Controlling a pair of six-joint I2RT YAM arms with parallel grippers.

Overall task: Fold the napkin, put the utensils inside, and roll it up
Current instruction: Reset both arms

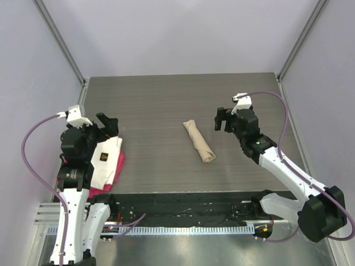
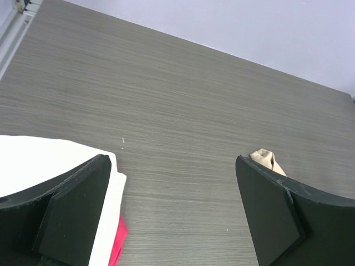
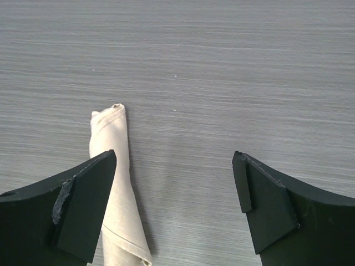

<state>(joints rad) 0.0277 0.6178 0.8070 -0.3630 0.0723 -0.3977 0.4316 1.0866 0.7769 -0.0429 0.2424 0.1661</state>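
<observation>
The beige napkin (image 1: 199, 141) lies rolled into a slim tube on the dark wood-grain table, near the middle. It also shows in the right wrist view (image 3: 115, 183) and its tip shows in the left wrist view (image 2: 266, 160). The spoon is hidden; I cannot see it in any view. My right gripper (image 1: 222, 119) is open and empty, off to the right of the roll. My left gripper (image 1: 109, 124) is open and empty at the left, above the other cloths, far from the roll.
A white cloth with a dark logo (image 1: 105, 158) lies on a pink-red cloth (image 1: 117, 165) at the left under my left arm. White walls bound the table at the back and sides. A black rail (image 1: 183, 208) runs along the near edge.
</observation>
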